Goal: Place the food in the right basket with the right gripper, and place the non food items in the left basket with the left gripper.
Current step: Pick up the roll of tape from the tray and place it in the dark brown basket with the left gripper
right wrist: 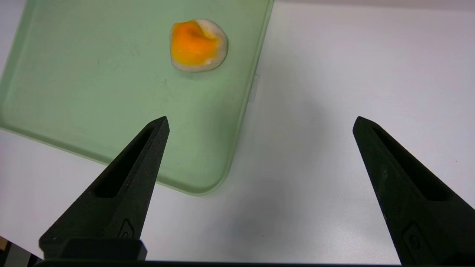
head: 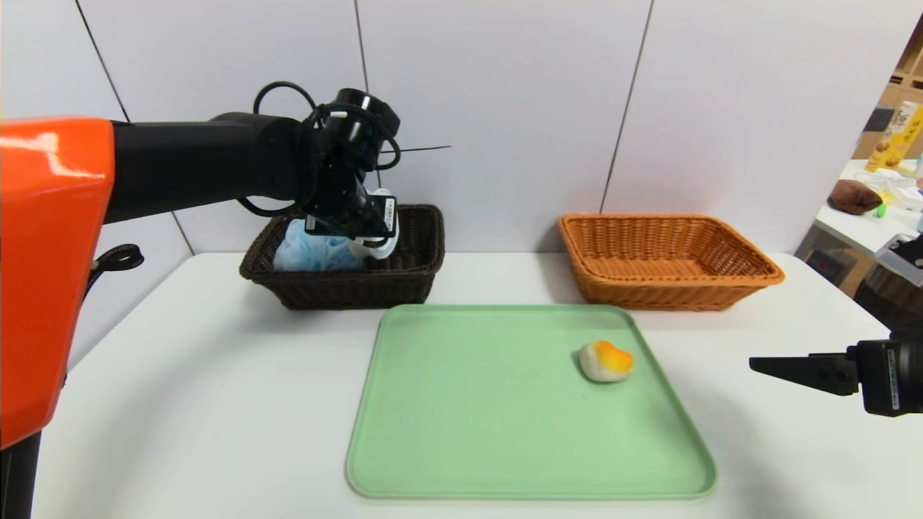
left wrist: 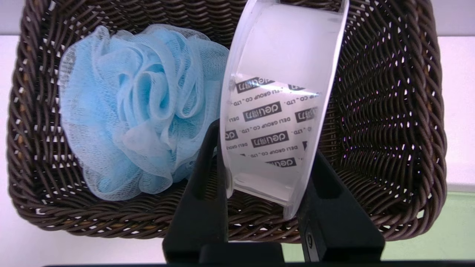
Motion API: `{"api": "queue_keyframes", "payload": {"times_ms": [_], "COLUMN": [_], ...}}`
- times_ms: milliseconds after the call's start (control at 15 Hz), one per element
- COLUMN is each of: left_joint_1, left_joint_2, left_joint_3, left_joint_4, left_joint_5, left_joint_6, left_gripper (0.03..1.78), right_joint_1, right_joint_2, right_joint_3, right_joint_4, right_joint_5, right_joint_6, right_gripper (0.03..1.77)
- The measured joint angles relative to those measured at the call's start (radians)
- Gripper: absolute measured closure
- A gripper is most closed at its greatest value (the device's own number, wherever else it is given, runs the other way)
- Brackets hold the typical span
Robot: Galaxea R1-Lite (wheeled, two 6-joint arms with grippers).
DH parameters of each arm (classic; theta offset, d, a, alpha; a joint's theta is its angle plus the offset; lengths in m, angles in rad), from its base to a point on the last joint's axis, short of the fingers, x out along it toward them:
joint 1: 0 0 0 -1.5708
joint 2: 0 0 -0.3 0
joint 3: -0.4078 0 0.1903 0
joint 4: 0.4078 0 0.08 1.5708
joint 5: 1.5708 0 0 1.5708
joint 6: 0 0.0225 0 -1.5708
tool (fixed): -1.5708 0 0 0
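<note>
One blue bath puff (left wrist: 144, 111) in the dark left basket (head: 353, 290), left gripper (left wrist: 265, 163) above it gripping a tape roll (left wrist: 276, 104), orange-and-white food (head: 606, 361) on the green tray (head: 497, 411), right gripper (right wrist: 261, 124) wide open, right of the tray.

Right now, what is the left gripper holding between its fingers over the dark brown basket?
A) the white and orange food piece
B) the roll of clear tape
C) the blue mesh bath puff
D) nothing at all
B: the left gripper has its fingers closed on both sides of the tape roll, while the blue puff lies beside it in the dark brown basket.
</note>
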Motion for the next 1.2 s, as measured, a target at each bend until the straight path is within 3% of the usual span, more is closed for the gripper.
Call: {"api": "queue_keyframes", "payload": {"times_ms": [1200], "left_joint_1": [0.0], "left_joint_2": [0.017], "left_joint_3": [-0.003], "left_joint_4": [-0.03], "left_joint_5": [-0.024], "left_joint_6": [-0.012], "left_gripper": [1.3], "right_joint_1": [0.0], "right_joint_2": [0.0], "right_joint_3": [0.004], "right_joint_4": [0.0], "right_joint_5": [-0.001], "right_joint_6": [0.0], "right_gripper": [0.09]}}
